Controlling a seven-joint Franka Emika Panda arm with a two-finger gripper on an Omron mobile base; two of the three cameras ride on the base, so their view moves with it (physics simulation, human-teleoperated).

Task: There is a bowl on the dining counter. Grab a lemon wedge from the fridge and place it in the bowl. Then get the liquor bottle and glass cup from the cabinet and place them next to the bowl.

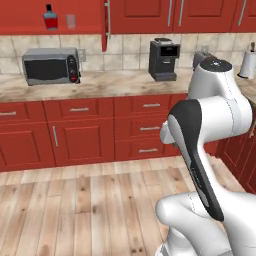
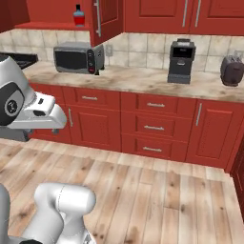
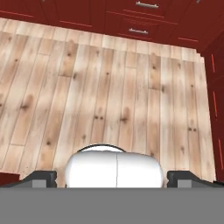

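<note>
High on the wall, the red cabinet (image 1: pixel 25 15) stands open, its door (image 1: pixel 106 25) swung out. On its shelf are the liquor bottle (image 1: pixel 50 17), red with a black cap, and to its right a pale glass cup (image 1: pixel 70 21). The right base view shows the bottle (image 2: pixel 79 15) beside the open cabinet door (image 2: pixel 107 19). My gripper (image 3: pixel 113 180) is open and points down at the wooden floor, far below the shelf, with nothing between its dark fingertips (image 3: pixel 41 178). The bowl, dining counter, lemon wedge and fridge are out of view.
Under the cabinet, a marbled counter (image 1: pixel 115 82) carries a microwave (image 1: pixel 50 66), a coffee machine (image 1: pixel 163 60), a toaster (image 2: pixel 232 70) and a paper towel roll (image 1: pixel 247 64). Red drawers (image 2: pixel 152 128) with silver handles line its front. Wooden floor (image 1: pixel 75 210) stretches in front.
</note>
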